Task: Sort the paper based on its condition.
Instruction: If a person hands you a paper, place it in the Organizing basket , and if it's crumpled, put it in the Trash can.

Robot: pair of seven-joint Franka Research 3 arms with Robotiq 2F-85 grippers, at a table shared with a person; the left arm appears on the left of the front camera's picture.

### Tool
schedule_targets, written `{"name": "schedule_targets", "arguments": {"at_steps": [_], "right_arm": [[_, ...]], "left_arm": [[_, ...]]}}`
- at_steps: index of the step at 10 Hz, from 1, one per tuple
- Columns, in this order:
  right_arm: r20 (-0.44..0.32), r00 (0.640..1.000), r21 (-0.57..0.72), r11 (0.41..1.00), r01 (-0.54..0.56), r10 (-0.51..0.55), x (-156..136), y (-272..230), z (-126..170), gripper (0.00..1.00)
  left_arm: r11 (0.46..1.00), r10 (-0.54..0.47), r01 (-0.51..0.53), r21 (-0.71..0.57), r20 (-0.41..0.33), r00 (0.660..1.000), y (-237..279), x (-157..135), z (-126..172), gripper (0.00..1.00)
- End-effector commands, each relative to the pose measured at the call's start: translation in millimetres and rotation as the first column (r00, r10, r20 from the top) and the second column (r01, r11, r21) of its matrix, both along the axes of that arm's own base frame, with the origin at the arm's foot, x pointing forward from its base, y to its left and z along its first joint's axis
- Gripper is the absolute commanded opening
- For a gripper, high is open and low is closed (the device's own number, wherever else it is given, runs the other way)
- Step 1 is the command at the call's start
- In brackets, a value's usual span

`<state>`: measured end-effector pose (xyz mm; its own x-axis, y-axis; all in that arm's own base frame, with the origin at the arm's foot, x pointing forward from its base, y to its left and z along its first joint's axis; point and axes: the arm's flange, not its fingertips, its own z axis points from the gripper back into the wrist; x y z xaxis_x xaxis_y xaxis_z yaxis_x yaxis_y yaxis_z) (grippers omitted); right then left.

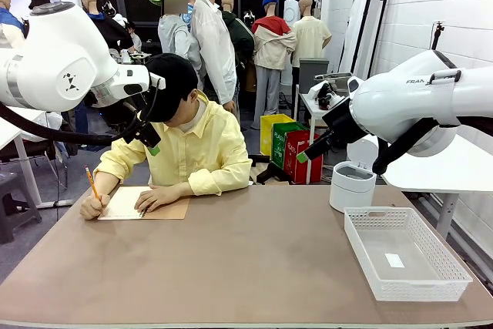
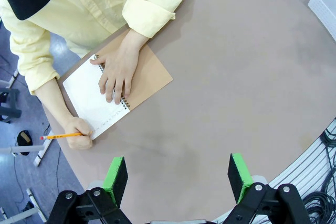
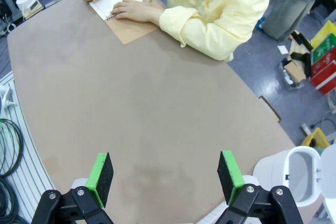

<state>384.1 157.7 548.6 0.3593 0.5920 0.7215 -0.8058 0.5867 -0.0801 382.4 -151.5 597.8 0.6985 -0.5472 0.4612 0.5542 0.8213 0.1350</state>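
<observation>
No loose paper lies in view. A person in a yellow shirt sits at the far left of the table and writes with a pencil [image 1: 92, 183] on the white page of a spiral notebook [image 1: 127, 203] with a tan cover, one hand [image 2: 116, 72] flat on it. My left gripper [image 2: 178, 169] hangs open high above the table, near the notebook [image 2: 100, 100], with nothing between its green pads. It hovers in front of the person in the front view, left gripper [image 1: 151, 144]. My right gripper [image 3: 165, 174] is open and empty above the table's right part, raised in the front view as right gripper [image 1: 306, 153].
A white mesh basket [image 1: 431, 252] stands at the table's right front with a small white label on its floor. A white bin with an open lid [image 1: 352, 185] stands just behind it, at the table edge. Coloured crates [image 1: 286, 144] sit on the floor beyond.
</observation>
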Motion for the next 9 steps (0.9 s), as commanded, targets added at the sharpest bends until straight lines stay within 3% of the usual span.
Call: {"name": "schedule_targets", "arguments": {"at_steps": [1,9], "right_arm": [[-0.009,1.0,0.008,1.0,-0.007,0.007,0.4,-0.1,-0.1,1.0],[-0.009,1.0,0.008,1.0,-0.007,0.007,0.4,-0.1,-0.1,1.0]], "left_arm": [[1.0,0.0,0.0,0.002,0.005,1.0,1.1,0.1,2.1,1.0],[1.0,0.0,0.0,0.002,0.005,1.0,1.1,0.1,2.1,1.0]]}}
